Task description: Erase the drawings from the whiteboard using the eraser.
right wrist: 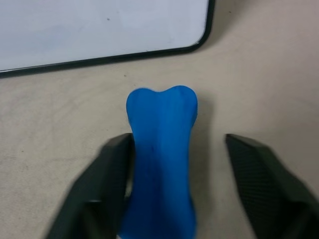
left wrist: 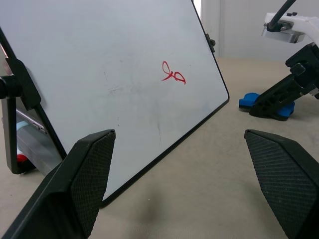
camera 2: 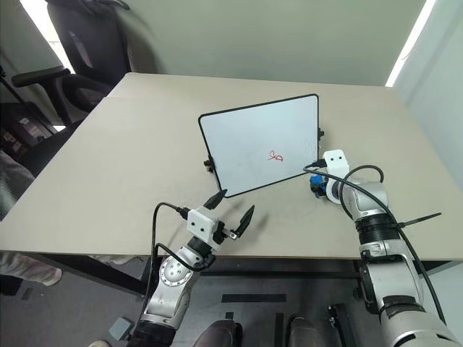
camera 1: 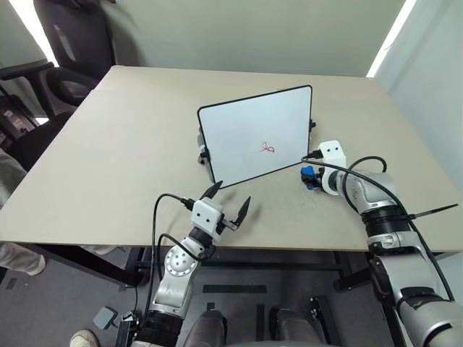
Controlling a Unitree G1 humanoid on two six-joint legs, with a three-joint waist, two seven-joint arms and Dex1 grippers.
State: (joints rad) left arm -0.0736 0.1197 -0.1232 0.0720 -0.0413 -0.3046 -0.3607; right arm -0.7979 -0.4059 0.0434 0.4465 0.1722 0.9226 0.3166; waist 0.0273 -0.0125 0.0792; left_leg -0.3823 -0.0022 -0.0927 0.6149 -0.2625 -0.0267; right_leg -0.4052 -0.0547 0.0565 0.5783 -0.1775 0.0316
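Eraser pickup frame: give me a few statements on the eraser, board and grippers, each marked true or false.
1. The eraser lies on the table between the right gripper's fingers. True.
2. The drawings are blue. False: they are a small red squiggle.
3. The left gripper holds the eraser. False: it is open with nothing in it, near the whiteboard's lower edge.
4. The whiteboard lies flat on the table. False: it stands propped at a tilt.
5. The eraser sits beside the whiteboard's lower corner on the robot's right. True.
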